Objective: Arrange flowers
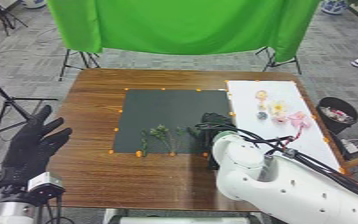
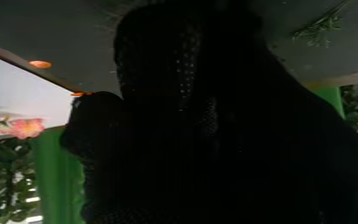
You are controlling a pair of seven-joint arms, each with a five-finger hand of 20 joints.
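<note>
- Clock reference: head view, twelve at the table's far edge.
- Right hand (image 1: 213, 121): over the right-hand border of the dark mat (image 1: 162, 107), next to the white board (image 1: 251, 92); its arm enters from four o'clock. Whether it is spread, pressed together or pinching a stem, I cannot tell. Contact with the mat cannot be confirmed.
- Nearest items, eight o'clock from the right hand: the leafy sprigs (image 1: 160, 133), on the near part of the mat. A slim green sprig (image 1: 143, 142) lies beyond them, farther from that hand.
- Long axis: the slim sprig runs roughly twelve to six. The stems below the leafy sprigs tend toward five, with foliage at the far end. In judgement, a sideways approach from the right hand would meet these stems across their length; closing there should suit a lift, with snagged foliage the main risk.
- Opposite side, about two to three o'clock from the right hand: a yellow flower (image 1: 278, 107) and a pink flower (image 1: 298, 119), lying on the board. The hand thus stands between greenery and blooms.
- Farthest, about nine o'clock: left hand (image 1: 29, 145), spread and relaxed beside the table's left edge, well apart from all stems.
- Finding: the right hand is nearer to both groups and appears best placed for the next move.
</note>
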